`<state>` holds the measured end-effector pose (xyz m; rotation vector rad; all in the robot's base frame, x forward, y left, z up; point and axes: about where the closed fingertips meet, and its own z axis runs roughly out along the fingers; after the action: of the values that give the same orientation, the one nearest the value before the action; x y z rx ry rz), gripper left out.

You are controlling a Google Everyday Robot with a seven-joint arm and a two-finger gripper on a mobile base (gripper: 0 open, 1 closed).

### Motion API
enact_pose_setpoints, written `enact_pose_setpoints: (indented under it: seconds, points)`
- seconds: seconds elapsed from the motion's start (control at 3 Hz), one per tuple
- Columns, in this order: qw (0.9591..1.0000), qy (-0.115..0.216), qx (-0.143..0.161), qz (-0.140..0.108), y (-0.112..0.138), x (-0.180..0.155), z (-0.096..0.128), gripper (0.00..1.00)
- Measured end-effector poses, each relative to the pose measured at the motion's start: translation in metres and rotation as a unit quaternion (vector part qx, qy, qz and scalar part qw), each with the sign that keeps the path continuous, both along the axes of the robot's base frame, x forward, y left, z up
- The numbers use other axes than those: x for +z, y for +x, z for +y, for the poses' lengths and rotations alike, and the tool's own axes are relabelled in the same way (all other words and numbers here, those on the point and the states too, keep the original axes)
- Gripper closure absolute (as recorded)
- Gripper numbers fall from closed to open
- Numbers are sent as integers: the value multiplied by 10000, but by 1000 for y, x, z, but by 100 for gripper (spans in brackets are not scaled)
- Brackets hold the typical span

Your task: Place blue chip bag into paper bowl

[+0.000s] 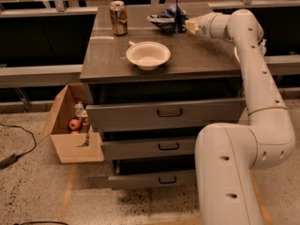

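The blue chip bag [165, 19], crumpled dark navy foil with silvery patches, is at the back of the cabinet top, right of centre. My gripper [180, 25] reaches in from the right and is shut on the bag's right side. The bag rests on the surface. The paper bowl [148, 55], off-white and empty, sits upright on the cabinet top in front of the bag and a little to its left. It is clear of the gripper.
A gold-brown soda can [118, 18] stands at the back left of the grey cabinet top [201, 60]. The top drawer [168, 112] sticks out slightly. An open cardboard box [70, 130] with small items sits on the floor at the left. A railing runs behind the cabinet.
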<state>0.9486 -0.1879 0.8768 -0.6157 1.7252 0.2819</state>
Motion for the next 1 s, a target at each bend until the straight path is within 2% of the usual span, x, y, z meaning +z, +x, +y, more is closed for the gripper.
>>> enact_pose_setpoints:
  seconds: [0.33,1.0]
  points:
    - [10000,1,-3,-3,0,1,0,100]
    - [9983,124,184,-542,-35,90,-17,100]
